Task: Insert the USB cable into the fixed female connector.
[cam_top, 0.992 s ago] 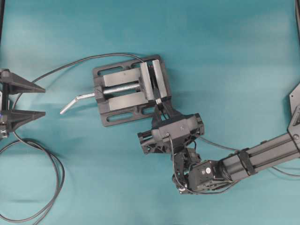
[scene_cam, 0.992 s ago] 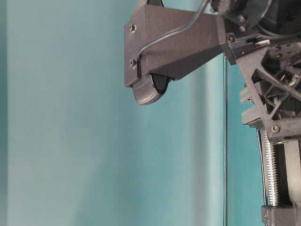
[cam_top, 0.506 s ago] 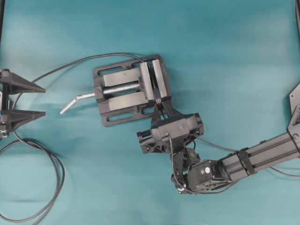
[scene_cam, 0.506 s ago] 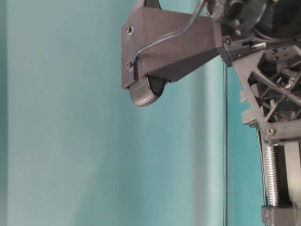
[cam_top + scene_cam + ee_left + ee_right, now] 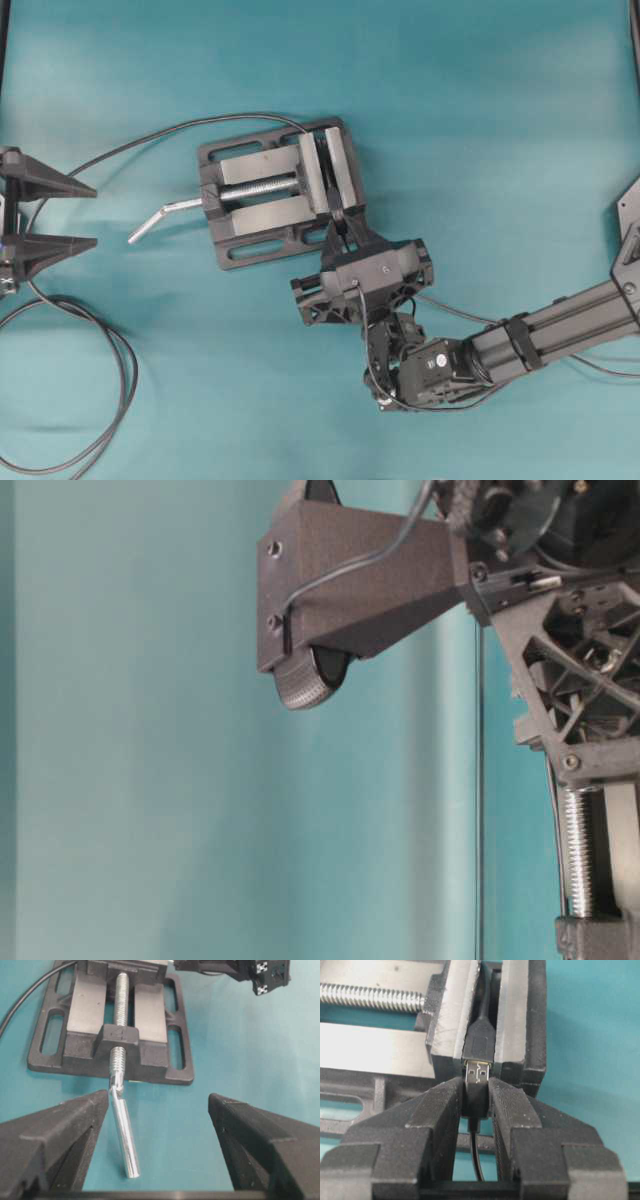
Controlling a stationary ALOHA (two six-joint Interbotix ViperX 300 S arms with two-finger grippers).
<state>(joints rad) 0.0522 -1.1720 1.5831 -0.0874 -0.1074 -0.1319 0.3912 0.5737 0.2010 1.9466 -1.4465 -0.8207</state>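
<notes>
Your right gripper is pinching the USB cable by its dark plug, the two ridged fingers pressed against the plug's sides while the thin black lead drops out between them toward the bottom of the right wrist view. The plug's silvery tip points up the frame and sits right at the mouth of the fixed female connector, which is clamped between the two steel jaws of the vise just above center; whether the tip has entered the socket or only touches it, you cannot tell from this angle. In the overhead view the same gripper meets the lower right corner of the vise near the middle of the frame, with the right arm running off to the right edge. Your left gripper rests at the far left edge of that view, spread wide and holding nothing; in the left wrist view its two dark fingers frame the silver crank handle at bottom center, well apart from it. The long black cable loops across the lower left of the teal worktop.
</notes>
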